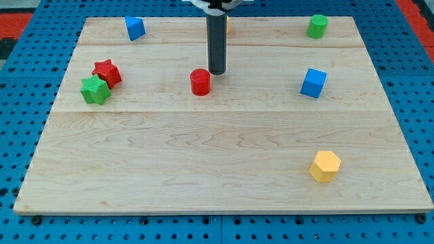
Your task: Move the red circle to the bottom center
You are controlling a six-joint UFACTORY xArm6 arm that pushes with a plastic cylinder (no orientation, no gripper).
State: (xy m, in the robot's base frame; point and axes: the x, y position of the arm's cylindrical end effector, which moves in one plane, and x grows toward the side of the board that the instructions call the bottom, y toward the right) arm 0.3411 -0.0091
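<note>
Nearest, the yellow hexagon (325, 165) sits at the tabletop's (203, 176) lower right. Mid-board, the red circle (200, 81) stands left of centre; my tip (217, 72) rests just beside its upper right edge. No fingers exist here, only the rod. The circle looks light, rigid and likely to slide or roll aside, so push squarely from its far side.

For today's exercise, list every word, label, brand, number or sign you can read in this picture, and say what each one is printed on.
None: no readable text appears anywhere in the view.
The wooden board, the red circle, the red star, the green star, both blue blocks, the green cylinder, the yellow hexagon and my tip just above-right of the red circle are all unmarked.
</note>
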